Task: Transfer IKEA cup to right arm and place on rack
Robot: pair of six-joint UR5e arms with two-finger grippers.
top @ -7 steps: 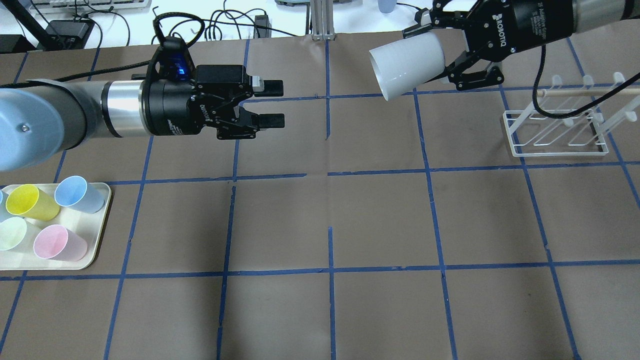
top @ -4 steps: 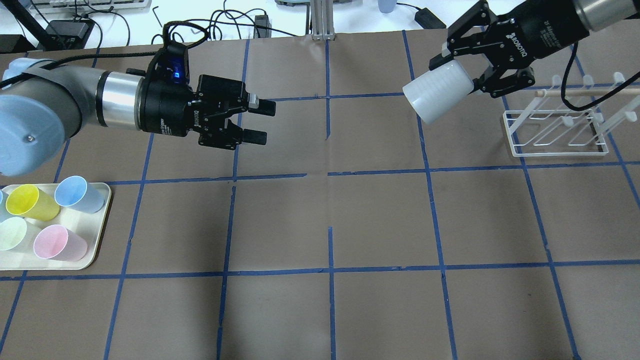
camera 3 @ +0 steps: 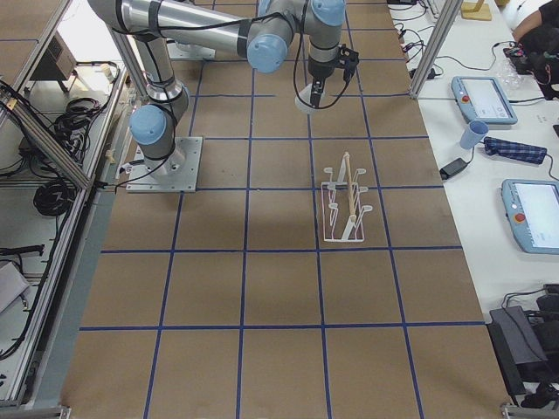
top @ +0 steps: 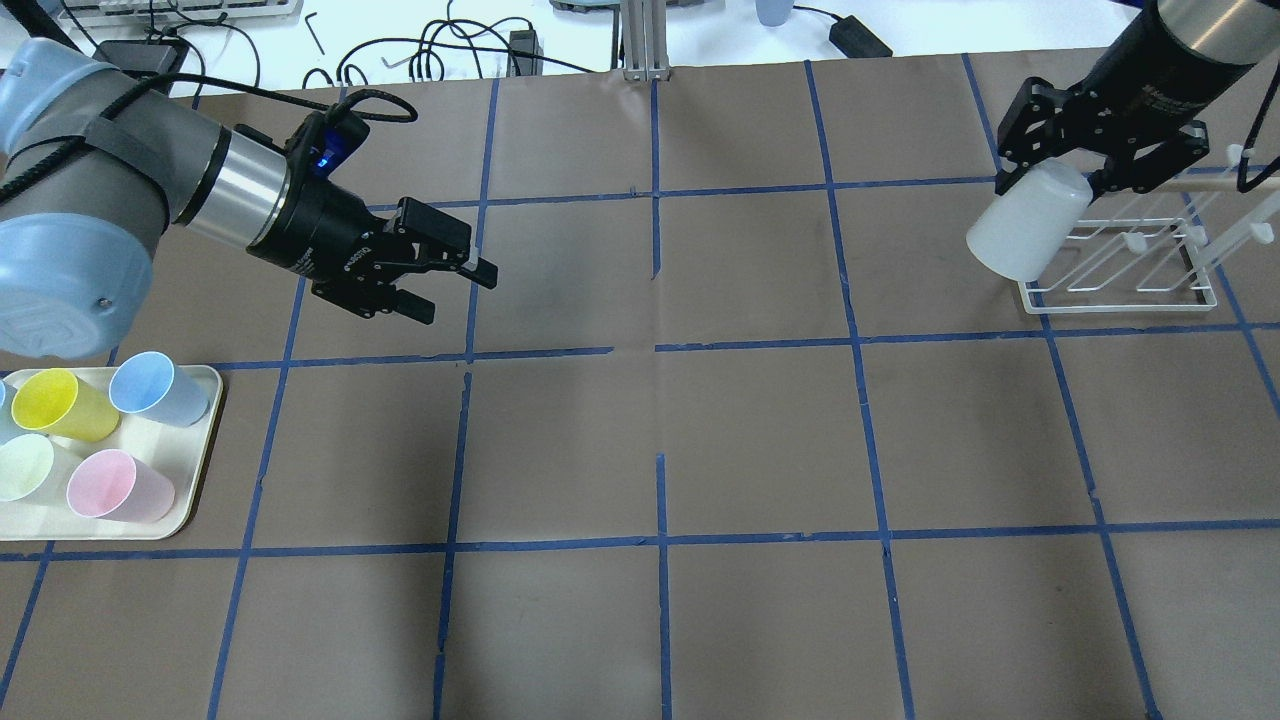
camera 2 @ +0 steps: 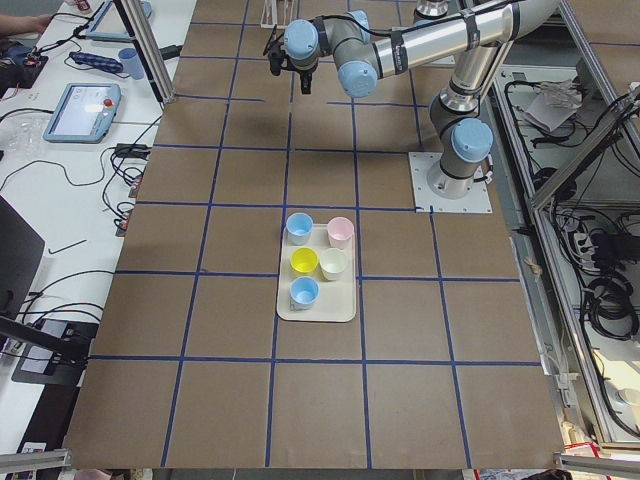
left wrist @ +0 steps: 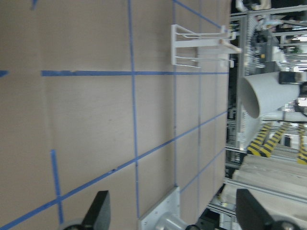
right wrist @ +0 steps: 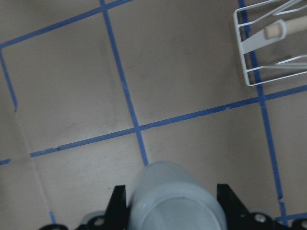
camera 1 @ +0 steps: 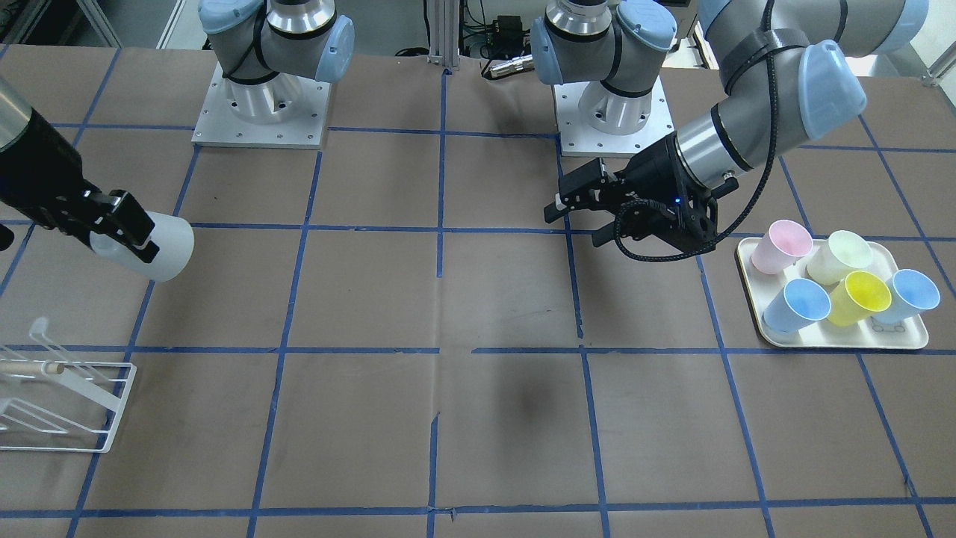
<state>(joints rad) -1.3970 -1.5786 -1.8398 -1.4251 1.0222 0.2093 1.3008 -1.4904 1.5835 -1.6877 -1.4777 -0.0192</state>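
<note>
My right gripper [top: 1058, 180] is shut on the base of the IKEA cup [top: 1025, 232], a whitish-grey tumbler held tilted in the air with its mouth pointing down and left. The front-facing view shows the cup [camera 1: 160, 246] apart from the white wire rack [camera 1: 119, 407], on the robot's side of it. In the overhead view the cup overlaps the left end of the rack [top: 1120, 305]. The right wrist view shows the cup [right wrist: 175, 199] between the fingers and the rack [right wrist: 242, 43] at the upper right. My left gripper [top: 455, 295] is open and empty, far left.
A cream tray [top: 190, 500] at the left edge holds yellow, blue, pink and pale green cups. A wooden dowel [top: 1200, 185] lies across the rack's prongs. Brown table paper with blue tape lines stretches between the arms. Cables lie beyond the far edge.
My right gripper has carried the cup right and down to the rack's left end. My left arm has drawn back to the left and lowered, still open.
</note>
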